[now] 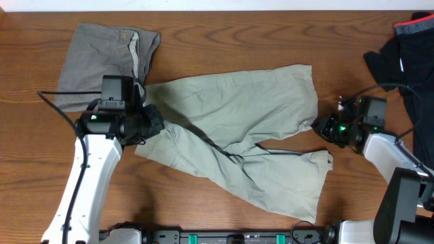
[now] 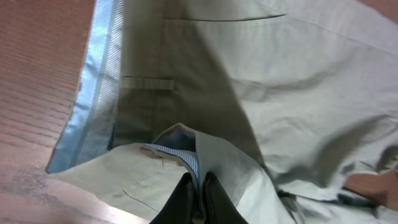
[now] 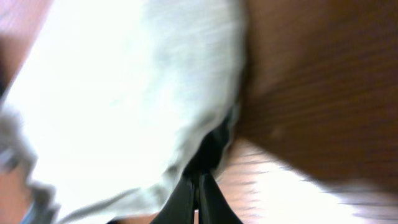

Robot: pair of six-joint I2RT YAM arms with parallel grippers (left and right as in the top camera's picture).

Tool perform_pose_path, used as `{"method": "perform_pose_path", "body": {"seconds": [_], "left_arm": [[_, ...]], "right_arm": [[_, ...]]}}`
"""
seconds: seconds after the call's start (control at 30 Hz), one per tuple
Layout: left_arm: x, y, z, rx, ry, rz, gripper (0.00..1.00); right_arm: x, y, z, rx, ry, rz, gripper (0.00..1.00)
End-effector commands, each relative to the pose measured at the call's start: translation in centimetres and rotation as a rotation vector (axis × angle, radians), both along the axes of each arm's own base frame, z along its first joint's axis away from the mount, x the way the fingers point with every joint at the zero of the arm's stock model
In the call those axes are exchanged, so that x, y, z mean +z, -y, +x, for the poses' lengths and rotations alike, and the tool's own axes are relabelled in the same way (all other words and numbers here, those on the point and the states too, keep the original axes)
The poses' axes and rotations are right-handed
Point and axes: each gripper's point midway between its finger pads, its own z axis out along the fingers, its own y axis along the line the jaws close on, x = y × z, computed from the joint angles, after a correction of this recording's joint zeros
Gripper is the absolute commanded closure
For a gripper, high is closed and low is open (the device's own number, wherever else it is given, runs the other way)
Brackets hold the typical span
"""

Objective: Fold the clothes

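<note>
**Sam:** What are your grippers holding?

**Me:** My left gripper [image 2: 198, 182] is squeezed shut on a fold of the trousers [image 1: 237, 115], right at the top edge. I can see the blue waistband [image 2: 93, 93] just beside it. My right gripper [image 3: 198, 180] is squeezed shut too, on the thin edge of a trouser leg at the right side.

**Sam:** Where are the trousers?

**Me:** They lie spread out in the middle of the table [image 1: 224, 27], a bit crumpled, with the legs pointing right. The grey shorts [image 1: 102, 54] lie at the far left, touching the trousers' top corner. Some dark clothes [image 1: 407, 47] sit at the far right, well apart.

**Sam:** How will the cloth feel?

**Me:** Soft, light and floppy, I think. It will sag and bunch up if I lift it. It won't break. I think the top band and the leg ends are the best spots to hold, since the cloth is thicker there and shouldn't slip out.
</note>
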Motion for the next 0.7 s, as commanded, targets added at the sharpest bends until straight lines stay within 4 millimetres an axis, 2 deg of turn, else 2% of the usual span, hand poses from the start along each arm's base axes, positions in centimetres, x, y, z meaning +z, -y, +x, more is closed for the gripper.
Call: {"method": "perform_pose_path", "body": {"seconds": [0.0, 0.07, 0.13, 0.37, 0.67], "left_arm": [[0.2, -0.8, 0.6, -0.009, 0.02, 0.061, 0.94], [0.1, -1.6, 0.6, 0.006, 0.019, 0.101, 0.94], [0.1, -1.7, 0.6, 0.005, 0.02, 0.108, 0.94], [0.2, -1.7, 0.7, 0.005, 0.023, 0.108, 0.94], [0.2, -1.7, 0.7, 0.006, 0.023, 0.107, 0.94]], "right_arm": [[3.5, -2.6, -0.1, 0.245, 0.141, 0.087, 0.97], [4.2, -2.9, -1.1, 0.324, 0.138, 0.059, 0.97], [4.1, -2.7, -2.2, 0.366, 0.094, 0.009, 0.97], [0.1, -2.2, -7.9, 0.36, -0.221, -0.107, 0.99], [-5.1, 0.8, -11.5, -0.056, -0.517, -0.253, 0.99]]}}
